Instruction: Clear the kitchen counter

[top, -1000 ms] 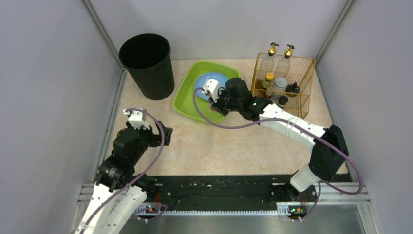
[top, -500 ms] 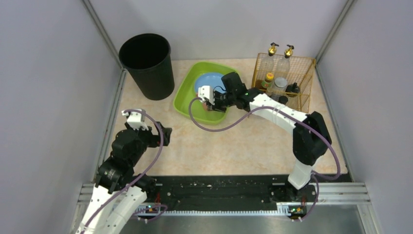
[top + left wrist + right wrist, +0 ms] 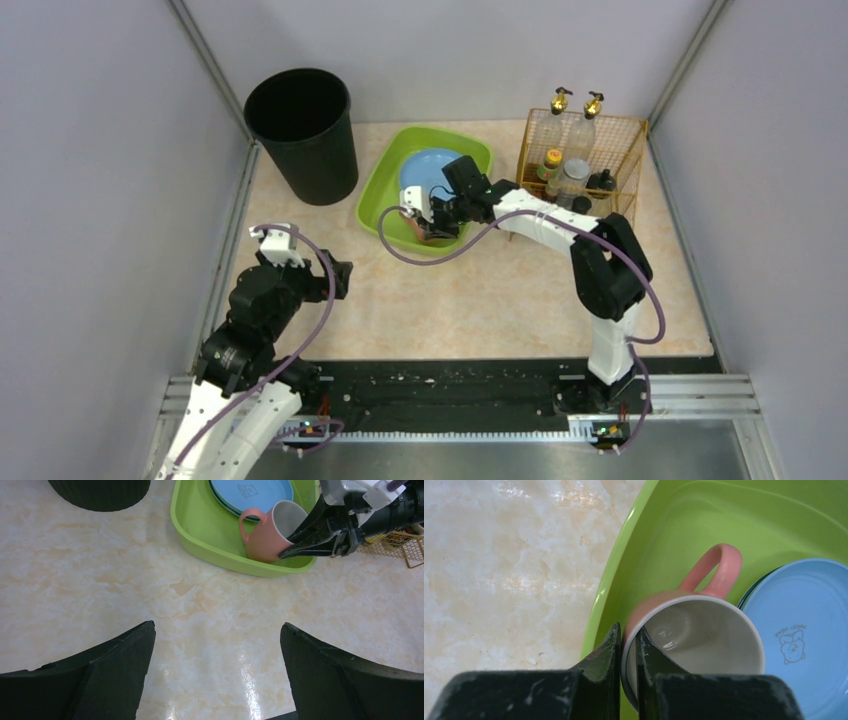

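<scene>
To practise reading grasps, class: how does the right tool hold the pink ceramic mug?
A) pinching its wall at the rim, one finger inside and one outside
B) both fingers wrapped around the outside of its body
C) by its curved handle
A: in the right wrist view the right tool clamps the wall of the pink ceramic mug, one finger inside and one outside.

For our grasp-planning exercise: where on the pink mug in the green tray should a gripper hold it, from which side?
Pinch the rim wall of the pink mug about a quarter turn round from its handle, one finger inside, one outside, as the right gripper does: the open mouth tilts that way and the wall is thin.
</scene>
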Action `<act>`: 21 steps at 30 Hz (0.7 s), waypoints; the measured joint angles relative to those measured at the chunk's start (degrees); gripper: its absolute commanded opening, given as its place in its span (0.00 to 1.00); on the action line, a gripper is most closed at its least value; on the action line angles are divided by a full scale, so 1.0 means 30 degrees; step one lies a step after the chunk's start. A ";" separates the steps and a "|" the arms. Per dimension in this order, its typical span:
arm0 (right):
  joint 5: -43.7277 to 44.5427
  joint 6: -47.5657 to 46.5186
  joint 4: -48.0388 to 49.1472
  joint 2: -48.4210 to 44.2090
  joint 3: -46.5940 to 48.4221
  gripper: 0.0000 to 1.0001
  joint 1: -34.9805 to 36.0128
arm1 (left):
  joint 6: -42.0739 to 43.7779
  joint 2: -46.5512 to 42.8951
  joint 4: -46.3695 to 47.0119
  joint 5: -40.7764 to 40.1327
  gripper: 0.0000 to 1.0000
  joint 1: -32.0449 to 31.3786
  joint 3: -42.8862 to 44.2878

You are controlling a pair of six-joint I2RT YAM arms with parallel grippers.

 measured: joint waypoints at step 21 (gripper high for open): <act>0.0576 0.1202 0.1071 0.1042 0.1472 0.38 0.0000 | 0.0000 0.0000 0.0000 -0.0058 0.99 0.0000 0.0000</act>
